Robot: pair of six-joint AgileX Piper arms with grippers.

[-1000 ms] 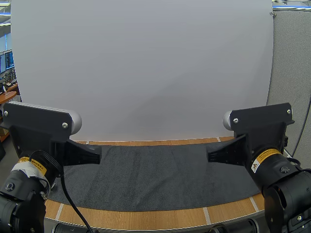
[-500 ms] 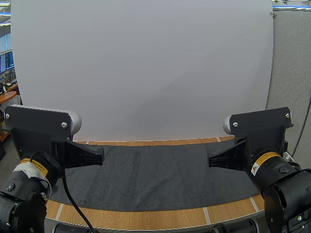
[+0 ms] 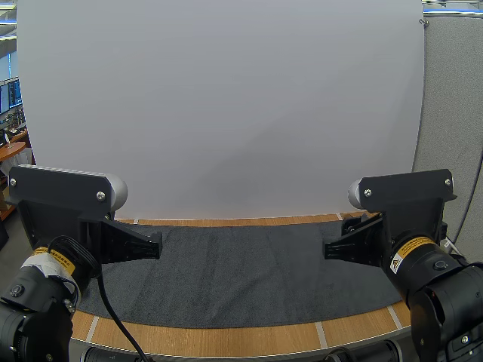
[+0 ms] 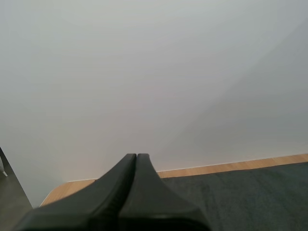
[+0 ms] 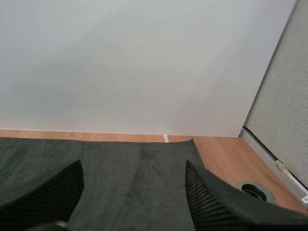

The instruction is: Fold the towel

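Presently: left pincer (image 4: 136,156) shut and empty, right pincer (image 5: 133,166) open wide and empty, dark towel (image 3: 241,271) flat between the bench's (image 3: 226,341) far and near edges; risk: shut left tips skid off the cloth, skewing the fold.

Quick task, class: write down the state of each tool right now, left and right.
Left tool: closed, holding nothing.
Right tool: open, empty, above the dark towel.
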